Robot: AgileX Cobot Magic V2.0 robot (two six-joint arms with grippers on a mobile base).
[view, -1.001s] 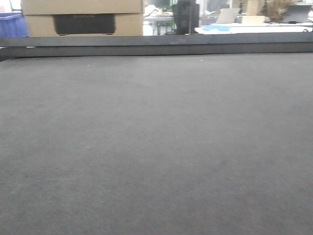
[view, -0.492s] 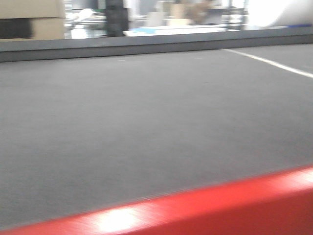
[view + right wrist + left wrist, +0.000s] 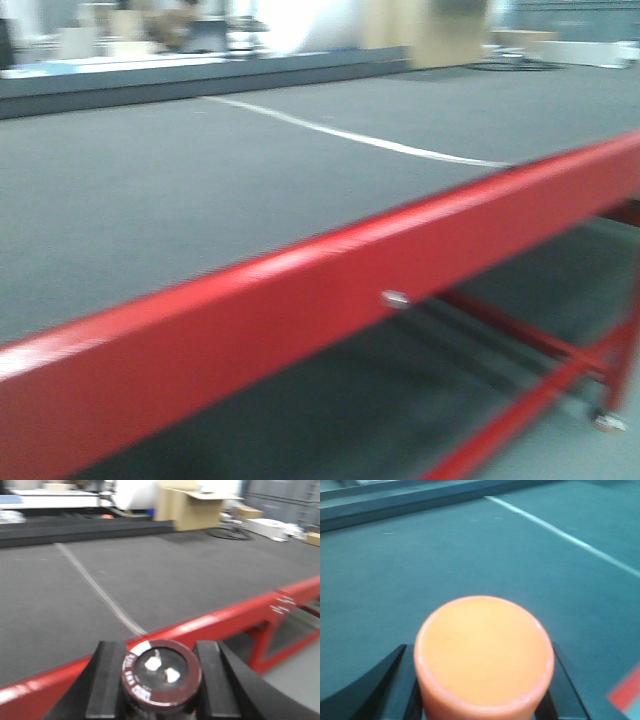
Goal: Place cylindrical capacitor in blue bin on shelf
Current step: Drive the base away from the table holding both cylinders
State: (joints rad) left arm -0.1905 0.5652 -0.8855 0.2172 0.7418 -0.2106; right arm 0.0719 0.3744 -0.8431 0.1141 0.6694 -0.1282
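so from the right wrist cam, the right gripper (image 3: 160,692) has its jaws clamped on the cylindrical capacitor (image 3: 161,672). the black fingers (image 3: 107,680) sit tight against it on both sides. it's standing upright in the grip, with a dark brownish sleeve, a pale stripe and some print along the top edge, and two little pale terminals poking out of the top face. it's up off the table, and in that view it sits just in front of the red rail (image 3: 225,617).

the left gripper (image 3: 484,685) is closed on something too. that's an orange cylinder (image 3: 484,647), plain flat top, noticeably fatter than the capacitor. you can only see slivers of the dark fingers (image 3: 370,687) either side of it, since the cylinder fills most of the lower frame.

under both of them is a big grey mat (image 3: 150,190) covering the table, with a thin white line (image 3: 340,135) running diagonally across it. the front cam is pretty blurry, but the red rail (image 3: 300,300) cuts right across the shot, with a small bolt (image 3: 396,298) on its face and more red frame bars lower down on the right.

past the far end of the mat there's an open cardboard box (image 3: 187,507), plus some other clutter too smeared to make out.
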